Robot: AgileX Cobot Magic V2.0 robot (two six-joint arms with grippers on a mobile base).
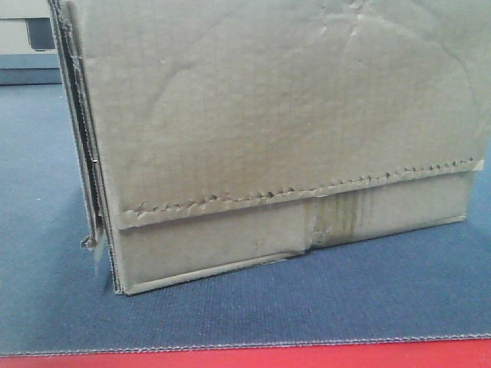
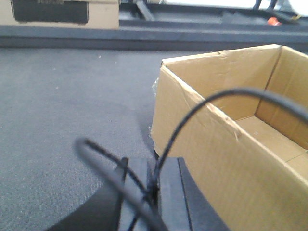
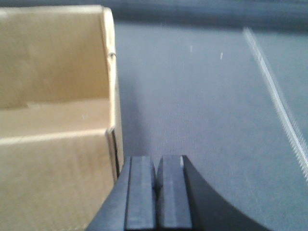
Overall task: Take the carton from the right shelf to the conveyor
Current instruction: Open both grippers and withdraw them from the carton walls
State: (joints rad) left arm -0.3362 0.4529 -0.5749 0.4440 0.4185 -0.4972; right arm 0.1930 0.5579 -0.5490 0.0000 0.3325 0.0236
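The carton (image 1: 284, 138) fills most of the exterior view, resting flat on the conveyor (image 1: 253, 307), whose red strip (image 1: 245, 357) runs along the bottom edge. My left gripper (image 2: 156, 197), bottom centre of its wrist view, has its pads pressed together, holding nothing, beside the carton's open top. My right gripper (image 3: 156, 197) is likewise closed and empty, just right of the carton wall. I judge the placement done, so both stand clear.

I see a plain brown corrugated cardboard carton (image 1: 284, 115) with a darker stained tape strip (image 1: 339, 216), on a dark blue-grey finely textured conveyor belt (image 1: 322, 299) edged by a red strip (image 1: 245, 359) at frame bottom.
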